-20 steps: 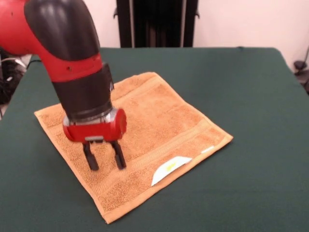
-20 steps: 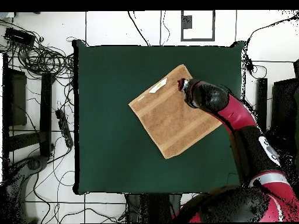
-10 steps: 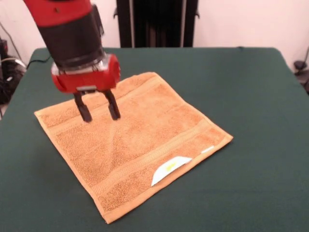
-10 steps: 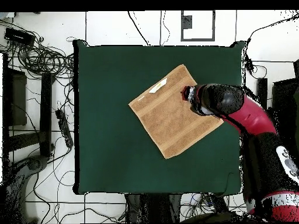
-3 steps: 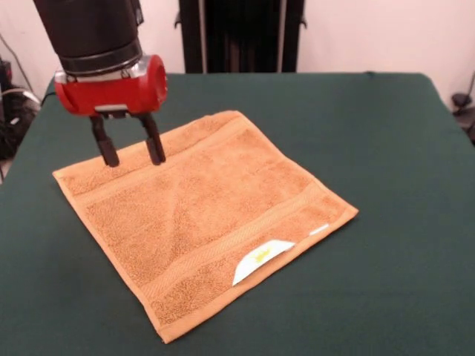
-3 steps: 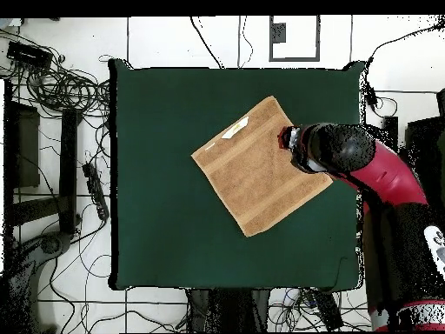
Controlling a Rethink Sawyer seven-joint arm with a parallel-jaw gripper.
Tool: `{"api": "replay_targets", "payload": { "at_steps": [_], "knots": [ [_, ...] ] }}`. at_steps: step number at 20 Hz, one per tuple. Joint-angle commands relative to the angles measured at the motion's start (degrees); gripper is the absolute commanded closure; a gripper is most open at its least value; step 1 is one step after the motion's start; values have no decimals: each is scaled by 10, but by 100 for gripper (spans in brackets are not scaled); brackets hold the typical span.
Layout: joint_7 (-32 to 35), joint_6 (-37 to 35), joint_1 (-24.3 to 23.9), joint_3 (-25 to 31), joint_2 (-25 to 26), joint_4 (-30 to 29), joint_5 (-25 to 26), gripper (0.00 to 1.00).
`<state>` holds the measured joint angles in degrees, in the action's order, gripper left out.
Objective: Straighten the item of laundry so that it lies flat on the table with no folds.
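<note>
**Towel flat on desk, tool raised**

Desk: dark green cloth, large. Towel: orange-tan, spread flat and turned diamond-wise, left of centre in front view; near corner close to front edge. Label: white with yellow mark, on near-right edge. Tool: red and black, two dark fingers spread apart, empty, hanging above towel's far-left band.
</note>
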<state>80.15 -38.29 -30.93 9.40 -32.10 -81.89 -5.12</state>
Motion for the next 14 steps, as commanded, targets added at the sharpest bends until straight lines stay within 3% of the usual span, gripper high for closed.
{"api": "replay_targets", "payload": {
  "at_steps": [1,14],
  "knots": [
    [155,-3,29,-6,21,-60,-28,0],
    [99,52,8,-19,41,-27,1,0]
  ]
}}
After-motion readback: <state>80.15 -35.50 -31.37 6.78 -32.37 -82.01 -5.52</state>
